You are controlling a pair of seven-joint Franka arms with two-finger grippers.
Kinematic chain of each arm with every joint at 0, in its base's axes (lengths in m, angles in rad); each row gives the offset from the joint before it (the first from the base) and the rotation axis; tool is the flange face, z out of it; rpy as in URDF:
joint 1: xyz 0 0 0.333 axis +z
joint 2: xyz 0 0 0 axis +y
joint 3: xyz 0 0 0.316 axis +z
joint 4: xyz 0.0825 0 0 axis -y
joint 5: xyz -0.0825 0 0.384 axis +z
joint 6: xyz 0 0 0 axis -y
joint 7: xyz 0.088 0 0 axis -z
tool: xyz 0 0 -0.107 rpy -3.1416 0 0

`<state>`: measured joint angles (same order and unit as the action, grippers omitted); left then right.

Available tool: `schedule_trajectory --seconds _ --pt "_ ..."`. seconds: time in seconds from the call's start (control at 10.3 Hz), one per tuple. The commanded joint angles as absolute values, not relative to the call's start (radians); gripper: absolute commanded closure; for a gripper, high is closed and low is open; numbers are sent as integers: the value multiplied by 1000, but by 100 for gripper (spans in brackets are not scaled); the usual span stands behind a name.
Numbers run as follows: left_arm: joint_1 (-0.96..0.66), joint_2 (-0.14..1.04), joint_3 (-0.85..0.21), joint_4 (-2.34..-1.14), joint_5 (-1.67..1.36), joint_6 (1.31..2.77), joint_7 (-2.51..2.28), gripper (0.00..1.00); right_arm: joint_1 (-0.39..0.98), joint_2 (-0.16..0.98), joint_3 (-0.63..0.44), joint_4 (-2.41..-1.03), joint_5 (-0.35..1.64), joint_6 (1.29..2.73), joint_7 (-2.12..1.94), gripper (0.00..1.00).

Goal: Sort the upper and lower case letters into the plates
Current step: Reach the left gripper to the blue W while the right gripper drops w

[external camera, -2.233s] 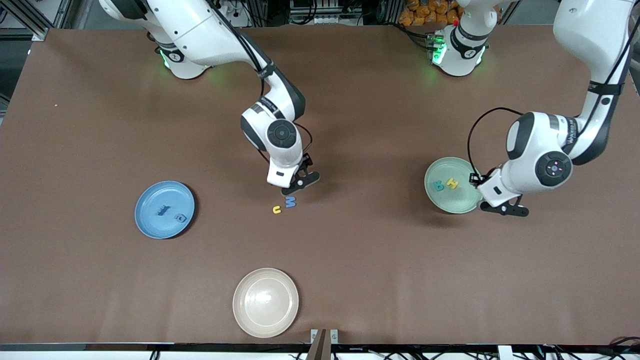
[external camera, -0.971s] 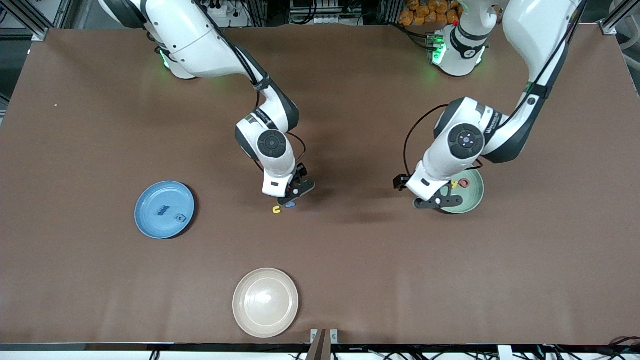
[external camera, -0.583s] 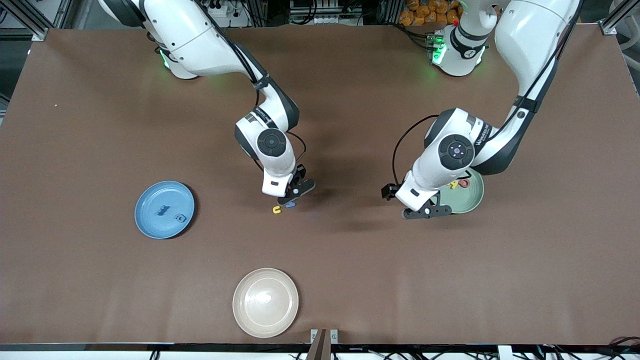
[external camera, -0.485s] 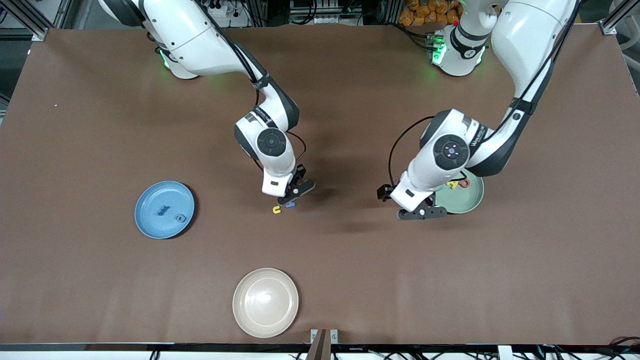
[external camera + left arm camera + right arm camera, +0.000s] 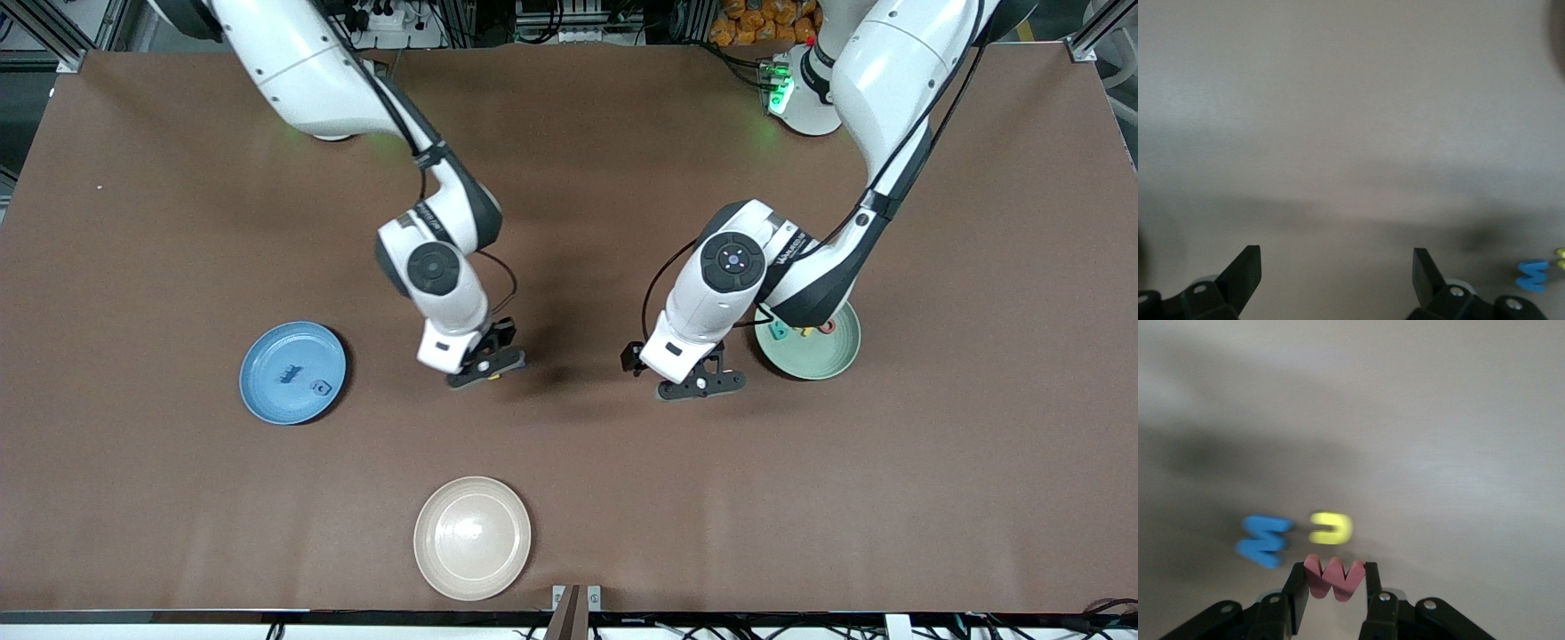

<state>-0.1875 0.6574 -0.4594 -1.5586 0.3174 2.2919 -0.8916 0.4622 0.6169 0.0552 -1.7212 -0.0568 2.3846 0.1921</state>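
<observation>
I'm working in a robotics lab: my two white arms are bolted along one edge of a brown-covered desk [image 5: 178,222], with aluminium framing [image 5: 53,31], cable bundles [image 5: 569,22] and green status lights [image 5: 781,89] past that edge.

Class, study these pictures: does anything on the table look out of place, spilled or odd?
Nothing looks damaged or spilled. Two letters are not on a plate: a blue letter and a yellow letter lie on the bare table under the right gripper, which holds a pink letter. The left gripper is open over bare table.
</observation>
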Motion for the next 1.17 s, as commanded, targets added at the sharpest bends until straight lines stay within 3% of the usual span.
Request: schedule_trajectory --seconds 0.0,0.29,0.49,0.68,0.78,0.87,1.07 --pt "-327 680 -366 -1526 446 2359 -990 0 323 551 68 -1749 -69 2295 189 100" --pt "-555 764 -176 -1452 518 2549 -1049 0 148 490 43 -1840 -87 2272 157 100" --pt "-729 828 7 -1402 518 2688 -1051 0 11 480 44 -1861 -100 2279 19 100" --pt "-787 932 55 -1358 518 2869 -1045 0 -17 477 46 -1884 -97 2279 3 100" --pt "-832 957 95 -1342 518 2870 -1045 0 -20 477 46 -1885 -91 2278 5 54" --pt "-897 975 156 -1341 518 2870 -1045 0 -31 479 46 -1884 -87 2276 2 1" --pt "-998 1000 221 -1342 520 2872 -1020 0 -44 485 48 -1882 -84 2273 -28 0"
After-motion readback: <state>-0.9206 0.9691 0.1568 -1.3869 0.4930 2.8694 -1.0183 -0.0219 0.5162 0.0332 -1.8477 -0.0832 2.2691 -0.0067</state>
